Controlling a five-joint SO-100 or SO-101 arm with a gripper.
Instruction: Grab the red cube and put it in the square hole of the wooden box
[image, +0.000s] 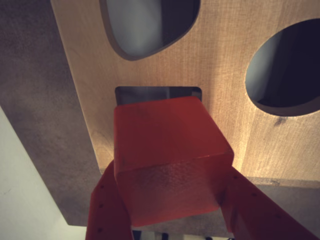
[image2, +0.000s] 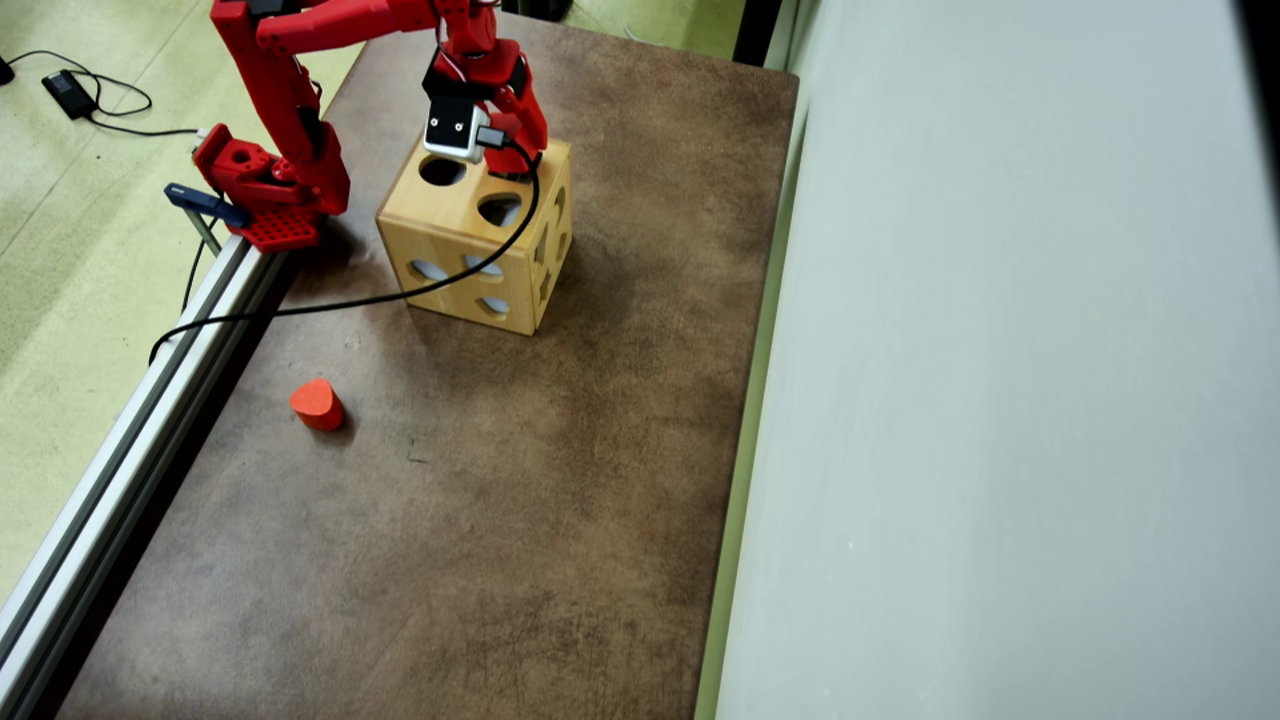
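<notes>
The red cube (image: 170, 160) fills the lower middle of the wrist view, nearest the lens, pinched between the two red fingers (image: 107, 210) of the claw (image: 172, 212), which is closed on its sides so that its far face leads toward the box.

After that, by size: the brown surface (image2: 450, 520) carries everything, and in the overhead view the wooden box (image2: 475, 235) stands in its upper left part, close to the arm's base, probably so its top falls within easy reach. The arm bends over the box's top, claw pointing down at the far edge, the cube hidden beneath the camera housing there.

In the wrist view the square hole (image: 157, 94) shows as a dark strip just above the cube, its edges turned slightly from the cube's, with a teardrop cut-out (image: 145, 25) at upper centre and a round cut-out (image: 285, 65) at right. The cube seems nearly lined up for insertion, not yet released.

Smallest, an orange-red teardrop block (image2: 317, 403) lies alone at left centre of the overhead view, well apart from the box.
</notes>
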